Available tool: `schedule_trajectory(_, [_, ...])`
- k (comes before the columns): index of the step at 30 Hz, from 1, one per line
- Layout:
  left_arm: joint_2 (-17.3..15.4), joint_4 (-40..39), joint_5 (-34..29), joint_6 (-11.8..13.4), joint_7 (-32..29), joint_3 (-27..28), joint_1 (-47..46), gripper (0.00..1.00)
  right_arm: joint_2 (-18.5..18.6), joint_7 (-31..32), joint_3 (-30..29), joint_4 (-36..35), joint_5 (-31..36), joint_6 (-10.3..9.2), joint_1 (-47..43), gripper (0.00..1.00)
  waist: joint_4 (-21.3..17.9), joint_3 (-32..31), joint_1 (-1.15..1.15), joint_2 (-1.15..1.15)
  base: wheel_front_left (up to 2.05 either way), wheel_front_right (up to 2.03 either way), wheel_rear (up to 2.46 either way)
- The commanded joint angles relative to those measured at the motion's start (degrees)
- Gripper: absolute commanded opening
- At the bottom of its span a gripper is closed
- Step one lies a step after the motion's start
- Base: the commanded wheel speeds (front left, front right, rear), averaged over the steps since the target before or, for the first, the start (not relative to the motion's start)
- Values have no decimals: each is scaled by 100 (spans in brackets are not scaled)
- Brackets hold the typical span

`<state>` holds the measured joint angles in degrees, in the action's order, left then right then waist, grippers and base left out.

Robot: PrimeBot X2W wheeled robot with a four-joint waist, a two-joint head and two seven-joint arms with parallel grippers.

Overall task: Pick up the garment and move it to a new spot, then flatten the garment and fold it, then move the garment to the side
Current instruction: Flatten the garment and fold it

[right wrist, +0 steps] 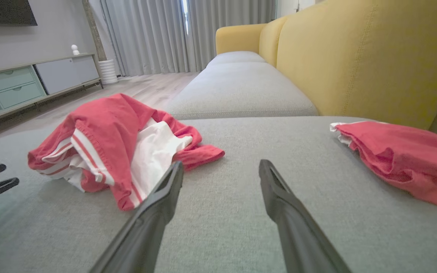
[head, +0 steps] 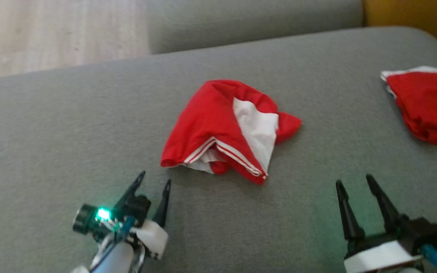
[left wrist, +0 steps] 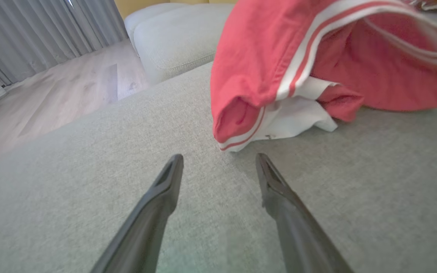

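Note:
A crumpled red and white garment (head: 226, 127) with striped trim lies in a heap in the middle of the grey sofa seat (head: 70, 125). My left gripper (head: 154, 180) hovers open just short of its near left corner; in the left wrist view the garment (left wrist: 279, 57) rises right beyond my spread left gripper (left wrist: 219, 159). My right gripper (head: 355, 181) stands open over bare seat to the garment's near right. The right wrist view has the garment (right wrist: 112, 140) left of my open right gripper (right wrist: 221, 165), with nothing between the fingers.
A second red garment (head: 427, 108) lies folded at the seat's far right edge, by the yellow backrest (right wrist: 355, 57). Another grey cushion (head: 249, 22) adjoins behind. Wooden floor (head: 51, 34) lies beyond the seat's left edge.

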<state>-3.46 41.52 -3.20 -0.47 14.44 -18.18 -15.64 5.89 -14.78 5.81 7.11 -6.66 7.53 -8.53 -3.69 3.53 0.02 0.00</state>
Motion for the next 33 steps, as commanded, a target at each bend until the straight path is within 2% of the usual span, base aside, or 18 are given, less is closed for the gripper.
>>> schedule_trajectory(1, [-113,70,-48,47,50,187,-441,100,140,-22,154,-188,-48,-4,324,100,-222,198,-2,0,0,0,0])
schedule_trajectory(5, [-149,604,-74,69,53,156,-937,100,204,-22,180,-164,-93,-4,446,100,-367,328,-2,0,0,0,0])
schedule_trajectory(11, [-244,748,-122,73,54,19,-1353,100,262,-22,254,-135,-143,-4,573,100,-525,509,-2,0,0,0,0])
schedule_trajectory(23, [-447,-727,-399,353,55,-777,-1374,100,235,-22,266,-71,-178,-4,602,100,-616,513,-2,0,0,0,0])
schedule_trajectory(24, [-470,-800,-388,359,55,-836,-1367,67,230,-22,278,-61,-179,-4,598,100,-623,495,-2,0,0,0,0])
schedule_trajectory(25, [-493,-851,-373,352,55,-895,-1363,0,227,-22,295,-49,-184,-4,600,100,-635,476,-2,0,0,0,0])
schedule_trajectory(28, [-535,-945,-335,244,55,-1100,-1437,0,208,-22,330,-23,-206,-4,616,100,-679,409,-2,0,0,0,0])
schedule_trajectory(33, [-349,-1469,-101,-133,55,-1443,-2025,0,117,-22,322,12,-188,-4,596,100,-754,248,-2,0,0,0,0])
